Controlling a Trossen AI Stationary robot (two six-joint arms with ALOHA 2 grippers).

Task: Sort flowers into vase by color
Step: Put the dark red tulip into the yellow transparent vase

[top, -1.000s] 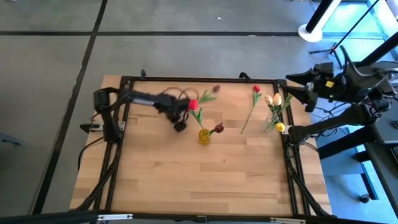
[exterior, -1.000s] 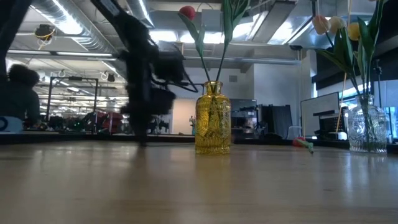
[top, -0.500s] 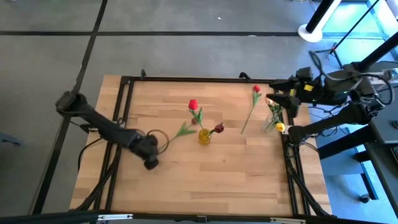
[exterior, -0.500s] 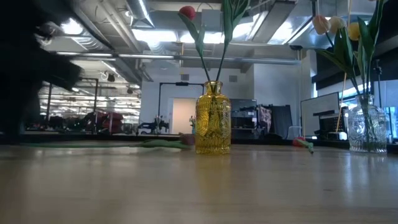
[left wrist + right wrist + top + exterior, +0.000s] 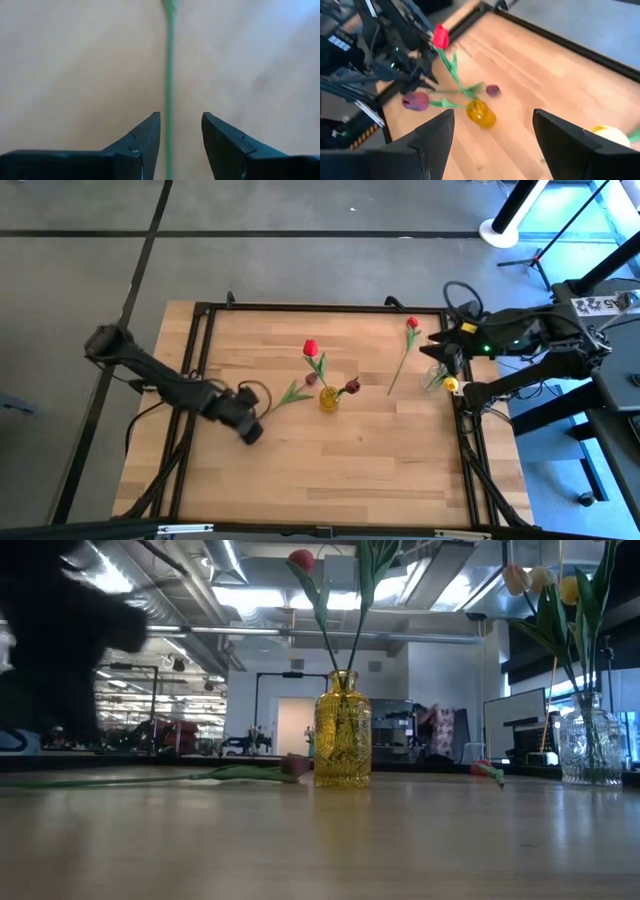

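- The fingers (image 5: 145, 137) of the left gripper (image 5: 248, 427) stand parted, low over the counter (image 5: 330, 470), with a thin green stem (image 5: 170, 75) running between them; whether they touch it cannot be told.
- In the high view that gripper sits on the left half of the counter, at the stem end of a loose flower (image 5: 290, 390) that lies flat, its dark head (image 5: 311, 378) just beside the yellow vase (image 5: 329, 398).
- The low view shows the same flower (image 5: 200, 776) lying on the wood, its head close against the yellow vase (image 5: 342, 730).
- The yellow vase stands upright near the middle and holds a red tulip (image 5: 310, 349) and a maroon tulip (image 5: 352, 386).
- To its right another red flower (image 5: 411, 326) lies loose on the counter, its stem angled back toward the middle.
- At the right edge a clear glass vase (image 5: 592, 745) holds cream and yellow tulips (image 5: 545, 580); a yellow head (image 5: 450, 385) shows there from above.
- The right gripper (image 5: 445, 340) hovers over that right edge by the clear vase, its fingers (image 5: 432, 137) spread wide and holding nothing.
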